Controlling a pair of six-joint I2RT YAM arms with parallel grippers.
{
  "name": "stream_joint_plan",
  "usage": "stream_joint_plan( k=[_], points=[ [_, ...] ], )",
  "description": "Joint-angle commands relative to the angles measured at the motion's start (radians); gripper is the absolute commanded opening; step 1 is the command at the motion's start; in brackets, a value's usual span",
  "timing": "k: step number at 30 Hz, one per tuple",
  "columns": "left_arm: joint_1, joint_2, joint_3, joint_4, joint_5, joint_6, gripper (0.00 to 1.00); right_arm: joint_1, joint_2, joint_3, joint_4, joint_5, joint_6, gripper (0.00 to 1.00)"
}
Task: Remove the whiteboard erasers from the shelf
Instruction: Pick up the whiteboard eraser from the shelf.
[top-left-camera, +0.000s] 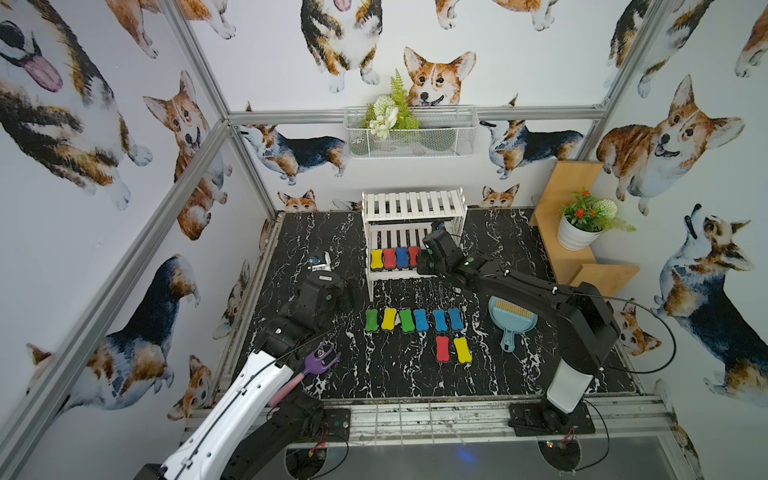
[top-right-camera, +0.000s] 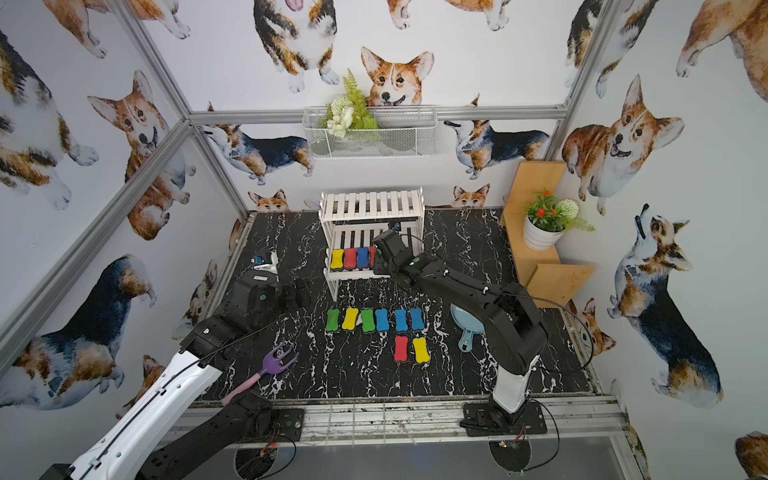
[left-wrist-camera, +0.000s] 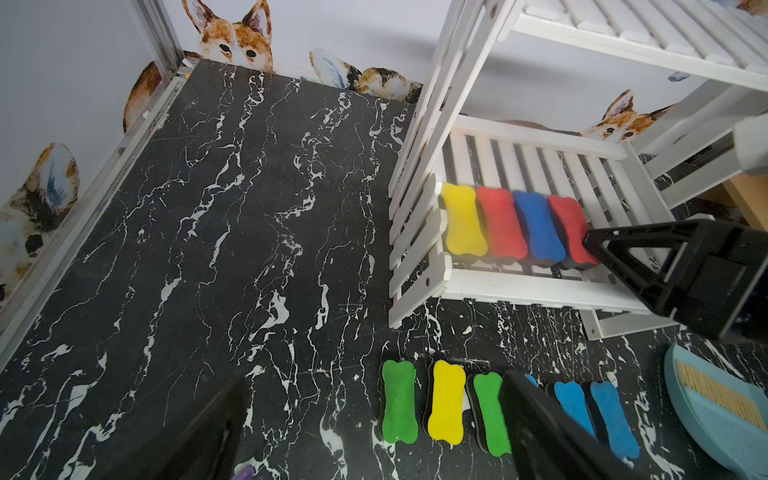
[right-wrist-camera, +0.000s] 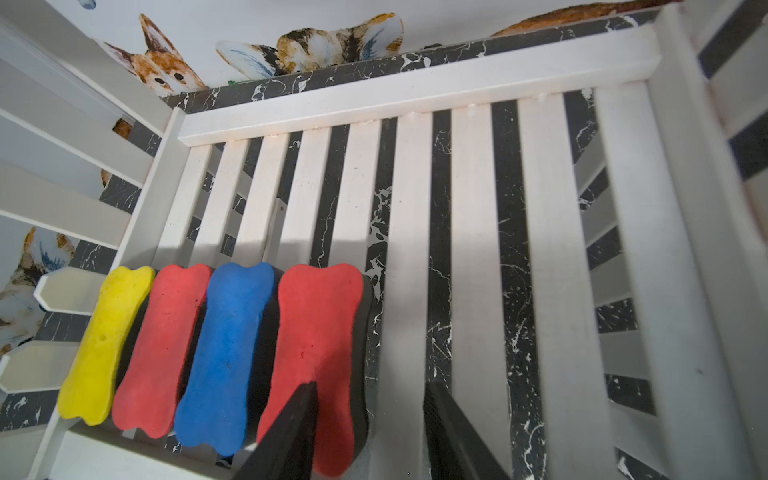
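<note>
- erasers (top-left-camera: 395, 257): four left on the shelf (top-left-camera: 411, 203); i'm on the end red eraser (right-wrist-camera: 320, 332).
- right gripper (right-wrist-camera: 370, 388) apart, unclamped; next i centre, close, lift out.

Four erasers (top-left-camera: 401, 257) on shelf (top-left-camera: 411, 205), eight off

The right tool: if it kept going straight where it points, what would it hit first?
Probably the end red eraser on the lower tier of the shelf: one finger of the right tool overlaps it, the other points along bare slats. Depth is unclear.
</note>
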Motion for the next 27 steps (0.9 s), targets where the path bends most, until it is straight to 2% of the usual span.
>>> stream_joint_plan(
  k=[1, 4, 11, 15, 27],
  points=[
    [0.001, 0.001, -0.005, 0.009, -0.006, 0.006, 0.99, -0.011, -0.022, -0.021, -0.054, 0.025, 0.01, 0.47],
    [0.002, 0.004, -0.009, 0.012, 0.0, 0.006, 0.99, -0.016, -0.025, 0.001, -0.044, 0.008, -0.026, 0.48],
    [0.002, 0.001, -0.012, 0.013, -0.003, 0.005, 0.99, -0.013, -0.024, 0.076, -0.035, -0.034, -0.068, 0.58],
    [0.004, 0.0, -0.014, 0.015, -0.002, 0.005, 0.99, -0.012, 0.029, 0.129, -0.063, -0.055, -0.068, 0.62],
    [0.005, 0.002, -0.015, 0.01, -0.006, 0.009, 0.99, -0.011, 0.098, 0.196, -0.105, -0.069, -0.079, 0.61]
  ],
)
